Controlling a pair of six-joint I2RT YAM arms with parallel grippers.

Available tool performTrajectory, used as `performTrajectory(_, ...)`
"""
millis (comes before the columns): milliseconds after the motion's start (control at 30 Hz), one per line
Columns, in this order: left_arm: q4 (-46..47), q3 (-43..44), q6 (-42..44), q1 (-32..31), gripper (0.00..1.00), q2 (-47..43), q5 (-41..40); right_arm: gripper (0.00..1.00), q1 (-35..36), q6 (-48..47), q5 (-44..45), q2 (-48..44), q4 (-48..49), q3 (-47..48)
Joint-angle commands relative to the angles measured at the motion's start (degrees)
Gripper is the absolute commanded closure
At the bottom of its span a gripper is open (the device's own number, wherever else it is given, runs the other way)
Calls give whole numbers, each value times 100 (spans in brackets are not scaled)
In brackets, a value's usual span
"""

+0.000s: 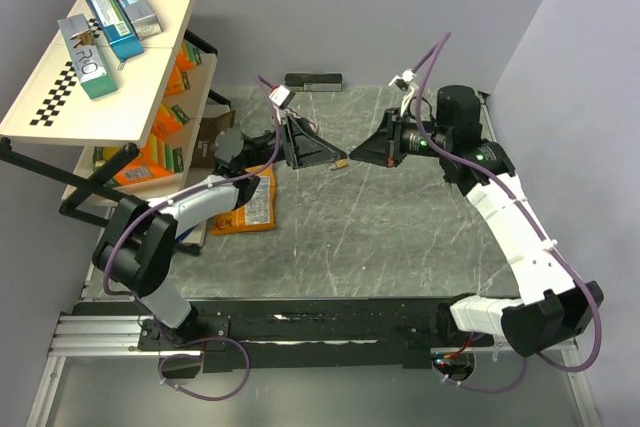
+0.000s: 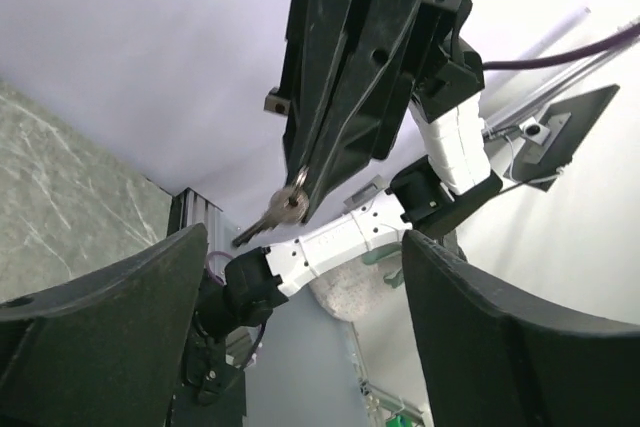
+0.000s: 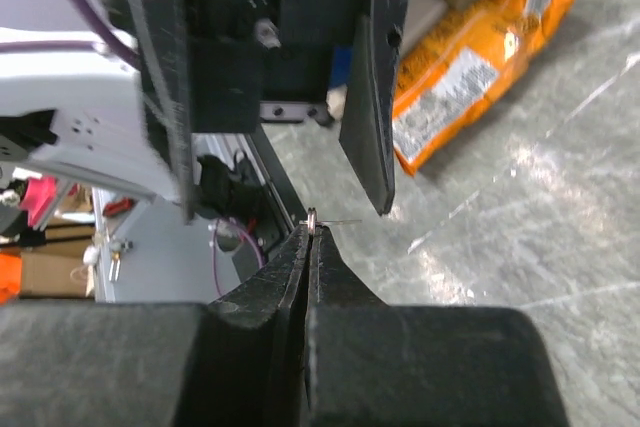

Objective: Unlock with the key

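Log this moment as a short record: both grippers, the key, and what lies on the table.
right gripper: shut on the key, up above the table
key: pinched at the tips, sticking out beyond them
left gripper: open, facing the right gripper, holding nothing
table: orange packet lying on it

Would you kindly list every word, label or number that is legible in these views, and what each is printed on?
"RO": large letters on the near teal box on the shelf top; uncertain, the rest is unreadable.
Other two boxes: print too blurred.
Orange bag: white label too small to read.
Orange cartons underneath: unreadable.
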Motion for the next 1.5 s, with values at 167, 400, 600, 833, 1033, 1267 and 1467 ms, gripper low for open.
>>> performTrajectory(167, 800, 442, -396, -210, 23, 129, 429, 100, -119, 422, -363, -390, 874, -83)
performTrajectory(400, 1143, 618, -757, -316, 25, 322, 534, 100, -119, 449, -531, -407, 954, -162)
performTrajectory(600, 1451, 680, -1048, -342, 37, 437, 535, 100, -136, 255, -479, -442, 743, -224)
performTrajectory(833, 1144, 583, -819, -342, 52, 314, 455, 100, -154, 44, -426, -469, 435, -197)
performTrajectory(1033, 1144, 451, -801, -334, 57, 244, 385, 100, -189, -35, -434, -513, 294, -171)
performTrajectory(1267, 1012, 390, -731, -334, 64, 182, 350, 100, -216, 0, -426, -539, 338, -215)
performTrajectory(1467, 977, 372, -722, -325, 71, 182, 332, 100, -225, -18, -452, -522, 303, -206)
